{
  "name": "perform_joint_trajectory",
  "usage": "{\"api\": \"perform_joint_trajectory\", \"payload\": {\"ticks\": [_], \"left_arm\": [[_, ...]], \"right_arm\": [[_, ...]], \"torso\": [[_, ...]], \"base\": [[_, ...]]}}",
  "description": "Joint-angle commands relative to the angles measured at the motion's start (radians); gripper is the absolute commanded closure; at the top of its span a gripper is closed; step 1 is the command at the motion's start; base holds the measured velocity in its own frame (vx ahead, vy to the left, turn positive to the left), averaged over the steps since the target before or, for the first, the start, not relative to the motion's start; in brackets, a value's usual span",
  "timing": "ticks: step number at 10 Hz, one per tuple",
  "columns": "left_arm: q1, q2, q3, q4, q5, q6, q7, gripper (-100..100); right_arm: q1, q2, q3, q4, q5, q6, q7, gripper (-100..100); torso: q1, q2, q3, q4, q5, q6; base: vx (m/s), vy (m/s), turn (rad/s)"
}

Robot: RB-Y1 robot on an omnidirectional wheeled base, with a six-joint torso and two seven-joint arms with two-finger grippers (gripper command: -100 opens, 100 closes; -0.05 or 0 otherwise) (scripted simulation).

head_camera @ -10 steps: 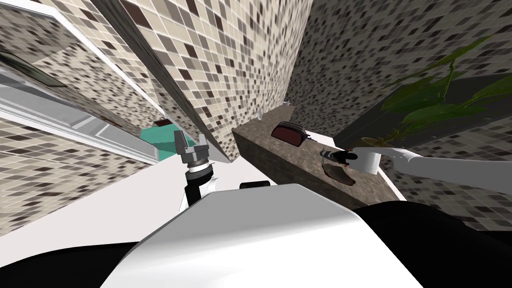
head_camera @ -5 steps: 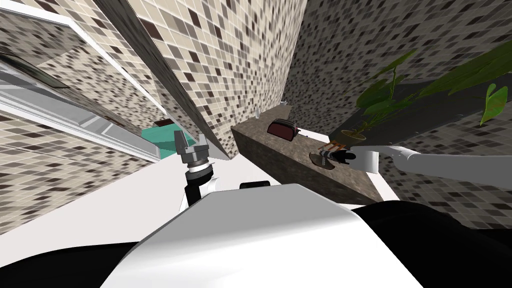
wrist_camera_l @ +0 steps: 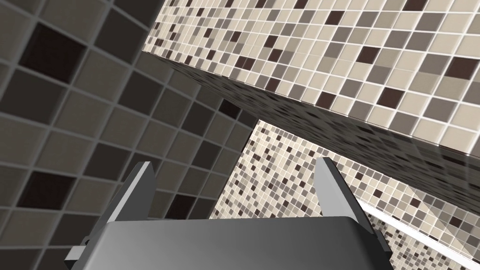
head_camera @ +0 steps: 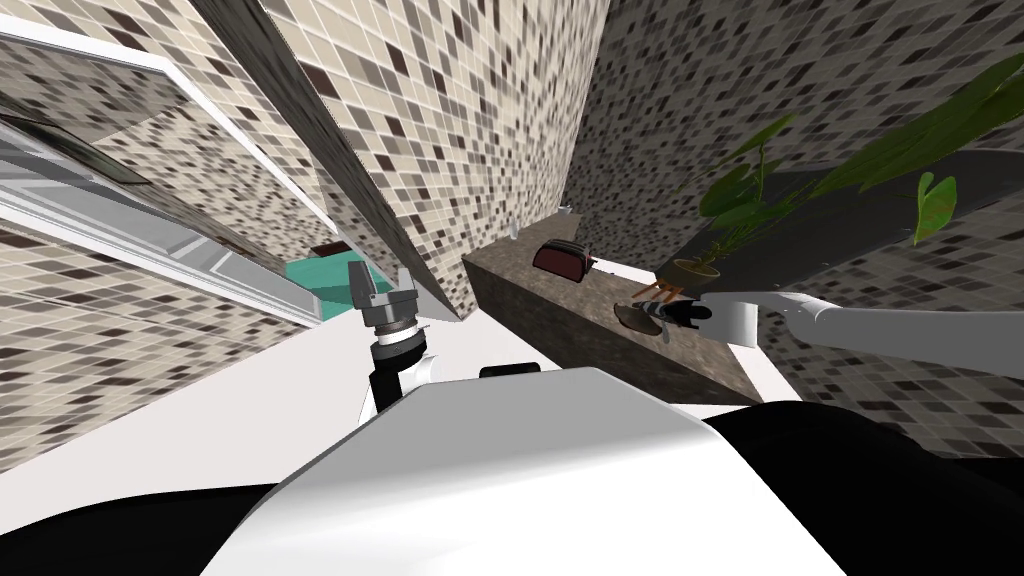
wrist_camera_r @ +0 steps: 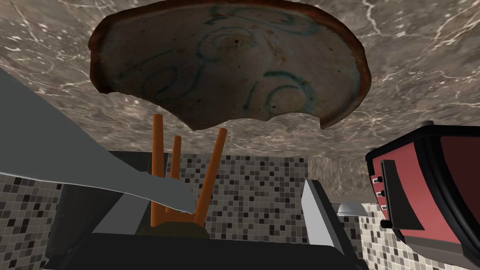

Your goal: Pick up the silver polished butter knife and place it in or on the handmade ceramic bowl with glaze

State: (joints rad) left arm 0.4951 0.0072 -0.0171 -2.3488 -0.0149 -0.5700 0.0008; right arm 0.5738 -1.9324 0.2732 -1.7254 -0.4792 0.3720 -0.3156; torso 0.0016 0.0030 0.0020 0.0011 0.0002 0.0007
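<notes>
Left gripper, 2 fingers spread apart

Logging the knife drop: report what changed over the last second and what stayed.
My view shifted, bringing the plant further in. The right claw travelled along the counter: the bowl, earlier beside it, now lies just ahead of it. The knife is by one of its open fingers. The left claw stayed raised and open.

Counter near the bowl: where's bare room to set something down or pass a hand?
Bare: brown marble counter between the shallow brown-rimmed bowl with teal swirls and the dark red toaster; also from the bowl to the counter's near end. Crowded at the bowl: right pincer and flat grey knife close by, orange-legged plant stand beyond.
</notes>
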Motion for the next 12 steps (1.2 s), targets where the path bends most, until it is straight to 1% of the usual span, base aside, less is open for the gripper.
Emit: {"api": "perform_joint_trajectory", "payload": {"ticks": [1, 2, 3, 4, 5, 6, 7, 8, 9, 10, 11, 12], "left_arm": [[0.000, 0.000, 0.000, 0.000, 0.000, 0.000, 0.000, 0], [0.000, 0.000, 0.000, 0.000, 0.000, 0.000, 0.000, 0], [0.000, 0.000, 0.000, 0.000, 0.000, 0.000, 0.000, 0], [0.000, 0.000, 0.000, 0.000, 0.000, 0.000, 0.000, 0], [0.000, 0.000, 0.000, 0.000, 0.000, 0.000, 0.000, 0], [0.000, 0.000, 0.000, 0.000, 0.000, 0.000, 0.000, 0], [0.000, 0.000, 0.000, 0.000, 0.000, 0.000, 0.000, 0], [0.000, 0.000, 0.000, 0.000, 0.000, 0.000, 0.000, 0], [0.000, 0.000, 0.000, 0.000, 0.000, 0.000, 0.000, 0], [0.000, 0.000, 0.000, 0.000, 0.000, 0.000, 0.000, 0], [0.000, 0.000, 0.000, 0.000, 0.000, 0.000, 0.000, 0], [0.000, 0.000, 0.000, 0.000, 0.000, 0.000, 0.000, 0]], "right_arm": [[0.000, 0.000, 0.000, 0.000, 0.000, 0.000, 0.000, 0], [-0.050, 0.050, 0.010, 0.036, -0.050, 0.050, 0.050, -100], [-0.077, 0.054, 0.010, 0.036, -0.052, 0.051, 0.072, -100], [-0.094, 0.054, 0.010, 0.036, -0.052, 0.051, 0.102, -100], [-0.143, 0.107, 0.019, 0.072, -0.104, 0.102, 0.155, -100], [-0.170, 0.108, 0.019, 0.072, -0.104, 0.102, 0.186, -100], [-0.176, 0.108, 0.019, 0.072, -0.104, 0.102, 0.180, -100], [-0.189, 0.108, 0.019, 0.072, -0.104, 0.102, 0.200, -100], [-0.189, 0.108, 0.019, 0.072, -0.104, 0.102, 0.234, -100], [-0.189, 0.108, 0.019, 0.072, -0.104, 0.102, 0.243, -100], [-0.237, 0.158, 0.028, 0.108, -0.152, 0.151, 0.281, -100], [-0.276, 0.162, 0.028, 0.108, -0.156, 0.153, 0.317, -100]], "torso": [[0.000, 0.000, 0.000, 0.000, 0.000, 0.000], [0.000, -0.001, -0.001, 0.000, 0.000, -0.001], [0.000, -0.001, 0.000, 0.000, 0.000, 0.000], [0.001, -0.001, 0.000, 0.000, 0.000, -0.001], [0.001, -0.001, -0.001, 0.000, 0.000, -0.001], [0.001, -0.001, 0.000, 0.000, 0.000, 0.000], [0.001, -0.001, 0.000, 0.000, 0.000, 0.000], [0.001, -0.001, -0.001, 0.000, 0.000, -0.001], [0.001, -0.002, -0.001, 0.000, 0.000, -0.001], [0.000, -0.002, -0.001, 0.000, 0.000, -0.001], [0.000, -0.002, -0.001, 0.000, 0.000, -0.001], [0.000, -0.001, -0.001, 0.000, 0.000, 0.000]], "base": [[0.000, 0.000, 0.000], [-0.005, 0.010, -0.139], [-0.010, 0.017, -0.099], [-0.008, 0.009, 0.006], [-0.010, 0.007, -0.121], [-0.009, 0.013, -0.099], [-0.005, 0.007, 0.003], [-0.001, 0.001, 0.020], [0.000, 0.000, 0.000], [0.000, 0.000, 0.000], [-0.007, 0.007, -0.156], [-0.011, 0.018, -0.085]]}}
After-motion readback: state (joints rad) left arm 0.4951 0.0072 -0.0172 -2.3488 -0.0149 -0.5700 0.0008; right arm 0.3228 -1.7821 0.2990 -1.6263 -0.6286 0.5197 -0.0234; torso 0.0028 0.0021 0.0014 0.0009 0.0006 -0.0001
